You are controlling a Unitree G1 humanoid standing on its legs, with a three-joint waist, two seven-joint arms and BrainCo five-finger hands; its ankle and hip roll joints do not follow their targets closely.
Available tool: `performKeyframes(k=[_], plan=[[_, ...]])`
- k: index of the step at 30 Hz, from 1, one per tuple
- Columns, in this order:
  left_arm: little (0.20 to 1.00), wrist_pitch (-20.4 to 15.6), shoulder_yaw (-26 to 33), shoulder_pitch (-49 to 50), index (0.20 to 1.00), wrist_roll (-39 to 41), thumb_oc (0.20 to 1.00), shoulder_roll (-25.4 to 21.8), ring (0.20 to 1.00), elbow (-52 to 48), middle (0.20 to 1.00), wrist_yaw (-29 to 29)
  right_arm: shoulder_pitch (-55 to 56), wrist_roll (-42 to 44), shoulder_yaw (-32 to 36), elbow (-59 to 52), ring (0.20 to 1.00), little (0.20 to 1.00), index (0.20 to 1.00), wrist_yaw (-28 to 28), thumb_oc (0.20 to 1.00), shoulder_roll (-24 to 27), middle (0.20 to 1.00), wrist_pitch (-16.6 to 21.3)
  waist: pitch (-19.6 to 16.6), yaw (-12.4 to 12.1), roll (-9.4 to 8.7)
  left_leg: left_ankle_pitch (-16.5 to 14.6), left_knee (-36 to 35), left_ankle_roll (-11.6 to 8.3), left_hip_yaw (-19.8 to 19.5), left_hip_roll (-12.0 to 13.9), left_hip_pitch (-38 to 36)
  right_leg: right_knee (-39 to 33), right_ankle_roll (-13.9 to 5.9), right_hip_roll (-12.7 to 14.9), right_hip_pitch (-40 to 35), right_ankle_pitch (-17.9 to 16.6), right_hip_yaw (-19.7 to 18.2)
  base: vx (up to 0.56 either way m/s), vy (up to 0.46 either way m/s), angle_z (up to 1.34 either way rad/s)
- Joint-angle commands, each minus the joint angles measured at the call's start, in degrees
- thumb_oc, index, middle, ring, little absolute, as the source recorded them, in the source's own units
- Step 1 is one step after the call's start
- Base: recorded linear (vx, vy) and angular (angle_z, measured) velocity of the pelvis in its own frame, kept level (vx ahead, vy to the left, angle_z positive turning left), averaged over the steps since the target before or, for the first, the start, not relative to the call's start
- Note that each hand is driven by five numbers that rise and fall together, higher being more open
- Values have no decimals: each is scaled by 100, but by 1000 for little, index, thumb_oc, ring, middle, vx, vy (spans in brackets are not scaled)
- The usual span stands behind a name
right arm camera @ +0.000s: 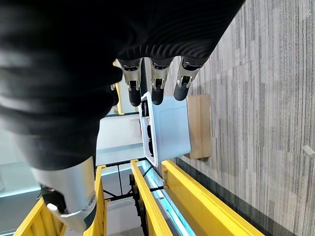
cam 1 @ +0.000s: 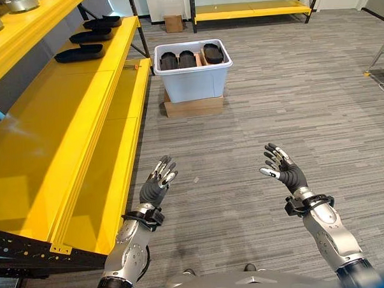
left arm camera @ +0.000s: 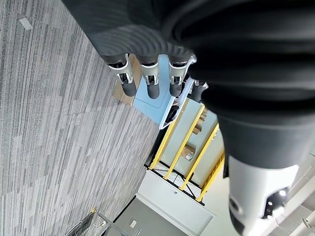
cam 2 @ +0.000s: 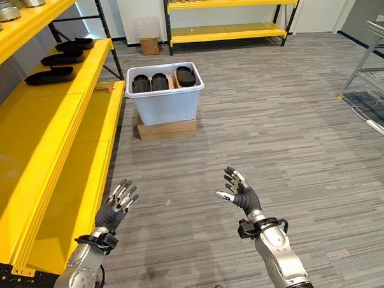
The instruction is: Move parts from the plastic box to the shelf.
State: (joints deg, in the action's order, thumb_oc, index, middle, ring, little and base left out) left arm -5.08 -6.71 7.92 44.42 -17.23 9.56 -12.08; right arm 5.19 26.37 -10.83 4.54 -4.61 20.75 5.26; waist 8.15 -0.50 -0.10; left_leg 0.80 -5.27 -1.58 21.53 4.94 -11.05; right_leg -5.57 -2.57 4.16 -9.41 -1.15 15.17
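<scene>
So both hands are just hanging out over the grey striped carpet floor [cam 1: 272,83], holding nothing. The left hand [cam 1: 157,186] is up near the edge of the yellow shelf [cam 1: 64,137], fingers straight and loosely spread, and the right hand [cam 1: 283,167] sits well apart from it on the other side, fingers relaxed and fanned out with the thumb sticking off to the side.

The plastic box [cam 1: 195,70] is well ahead of both hands. It's a pale, smooth tub with rounded corners and a lipped rim, sitting on a cardboard box. Inside you can see dark oval parts [cam 1: 187,58] standing side by side, matte black and kind of ridged.

The shelf is glossy yellow metal with long flat decks. Three more black parts [cam 1: 80,54], long and shallow like little trays, already lie in a row on its far end.
</scene>
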Motion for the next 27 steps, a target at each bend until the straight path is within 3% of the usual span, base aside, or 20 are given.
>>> performKeyframes(k=[1,14,18,21,27], plan=[[1000,-134,-5,-212,1000,122,1000,-183,1000,-351,1000,47,-317,197,96,-104,1000,1000,1000,-123,1000,-78,1000,175,-66,-29,-166,87,46,-298,-162,288,1,73,-512,551,-34,-312,364,0,0,0],[1000,20,-30,-254,1000,32,1000,-237,1000,-352,1000,190,-277,114,174,-151,1000,1000,1000,-26,1000,-69,1000,116,-18,5,-168,22,86,-167,-204,149,-3,323,-543,618,-7,-220,280,20,70,0],[1000,121,-73,-336,1000,-141,1000,-329,1000,-390,1000,-63,-317,92,196,-128,1000,1000,1000,57,1000,-81,1000,126,62,7,-140,-67,186,-20,-269,2,49,575,-571,681,65,-135,204,-3,196,-1],[1000,392,-23,-335,1000,265,1000,-339,1000,-340,1000,86,-326,-43,199,-149,1000,1000,1000,41,1000,-93,1000,124,77,-9,-127,-143,230,103,-326,-135,74,789,-615,737,139,-99,157,-5,211,-2],[1000,655,-183,-367,1000,7,1000,-329,1000,-261,1000,8,-480,-201,193,-43,1000,1000,1000,277,1000,-63,1000,278,199,-87,-184,-278,234,379,-281,-396,74,1908,-832,931,624,-359,324,-33,186,-8]])
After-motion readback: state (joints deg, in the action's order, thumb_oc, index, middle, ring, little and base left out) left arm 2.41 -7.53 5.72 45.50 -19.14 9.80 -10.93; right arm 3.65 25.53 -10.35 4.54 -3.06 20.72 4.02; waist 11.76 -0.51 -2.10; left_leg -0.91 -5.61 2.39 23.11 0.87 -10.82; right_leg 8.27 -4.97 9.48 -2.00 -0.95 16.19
